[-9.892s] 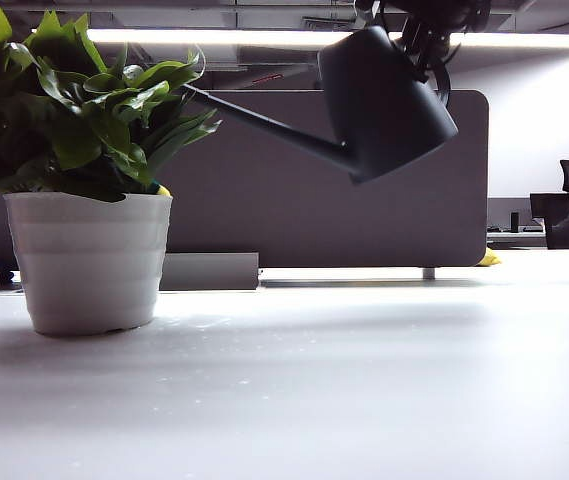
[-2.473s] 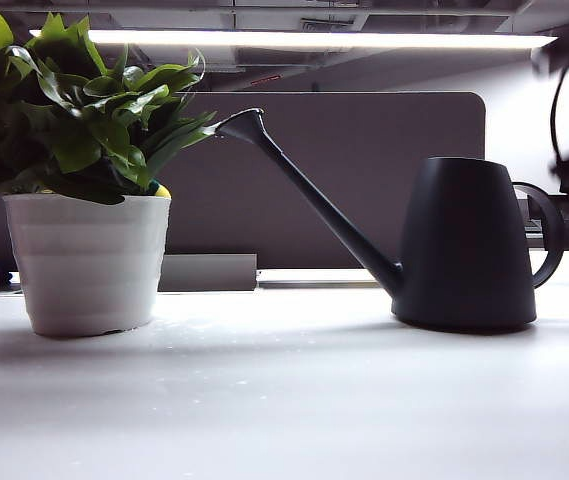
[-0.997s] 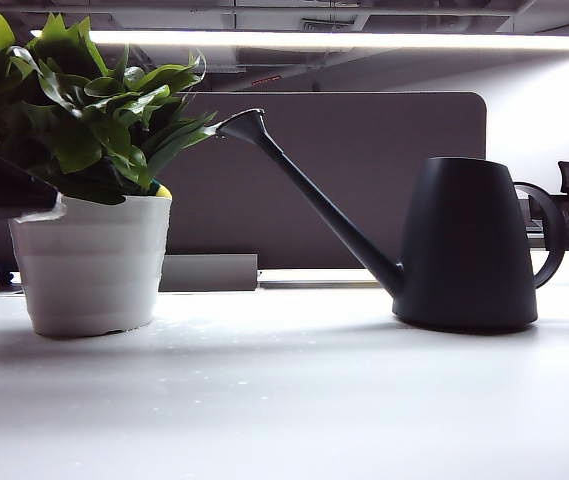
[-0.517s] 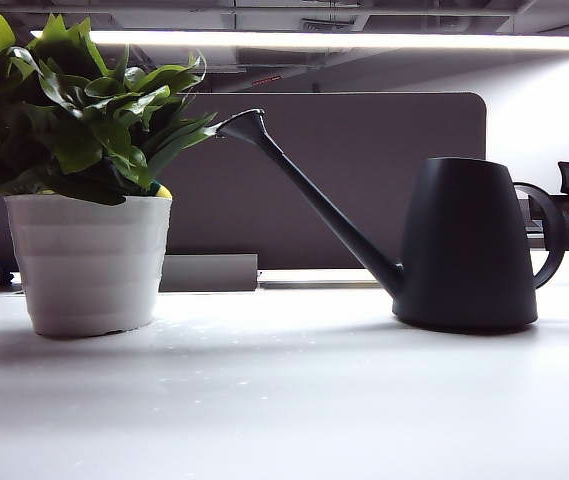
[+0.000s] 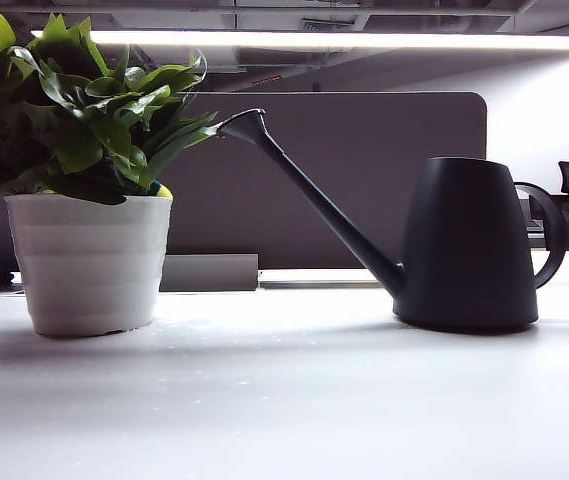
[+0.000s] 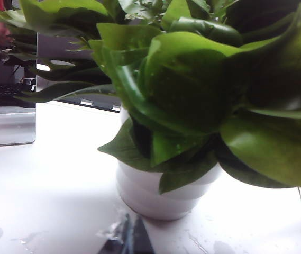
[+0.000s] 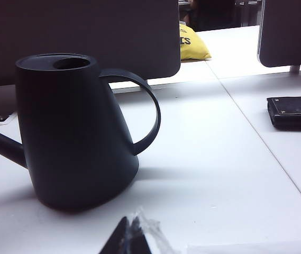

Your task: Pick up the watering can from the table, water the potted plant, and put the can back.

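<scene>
Since last look: your left arm's dark blur in front of the pot is gone; can hasn't budged.
Potted plant [image 5: 86, 250]: far left of the table [image 5: 294, 400], upright, a few droplets around its base.
Left gripper [image 6: 129, 241]: low and just beside the pot, fingertips pressed together, holding nothing.
Watering can [image 5: 469, 245]: standing on the right, spout tip reaching toward the leaves.
Right gripper [image 7: 129, 238]: near the can's handle side, jaws pressed together, not touching it.

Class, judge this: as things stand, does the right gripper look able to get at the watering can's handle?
Probably yes: the right gripper, shut, faces the watering can, whose handle stands free with bare table between.
</scene>
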Tool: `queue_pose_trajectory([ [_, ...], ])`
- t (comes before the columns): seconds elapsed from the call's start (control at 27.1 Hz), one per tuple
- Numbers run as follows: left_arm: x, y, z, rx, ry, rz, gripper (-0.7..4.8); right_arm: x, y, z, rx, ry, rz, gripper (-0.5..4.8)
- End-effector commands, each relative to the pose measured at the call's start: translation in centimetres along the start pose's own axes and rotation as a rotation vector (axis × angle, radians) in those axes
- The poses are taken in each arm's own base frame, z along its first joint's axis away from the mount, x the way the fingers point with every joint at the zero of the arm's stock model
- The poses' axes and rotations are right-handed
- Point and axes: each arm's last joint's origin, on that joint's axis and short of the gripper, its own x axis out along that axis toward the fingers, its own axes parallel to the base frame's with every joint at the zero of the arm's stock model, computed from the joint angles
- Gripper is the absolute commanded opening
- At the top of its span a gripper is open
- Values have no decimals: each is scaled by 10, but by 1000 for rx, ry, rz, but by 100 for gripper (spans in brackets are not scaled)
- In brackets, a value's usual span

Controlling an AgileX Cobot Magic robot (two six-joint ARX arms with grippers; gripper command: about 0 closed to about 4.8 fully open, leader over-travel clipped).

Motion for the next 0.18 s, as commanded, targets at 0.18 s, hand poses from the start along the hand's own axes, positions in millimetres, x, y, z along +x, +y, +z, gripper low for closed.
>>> queue_pose_trajectory([
  [0.18,0,0,1,3,-9,-5,-5,0,0,0,0,-13,2,-1],
])
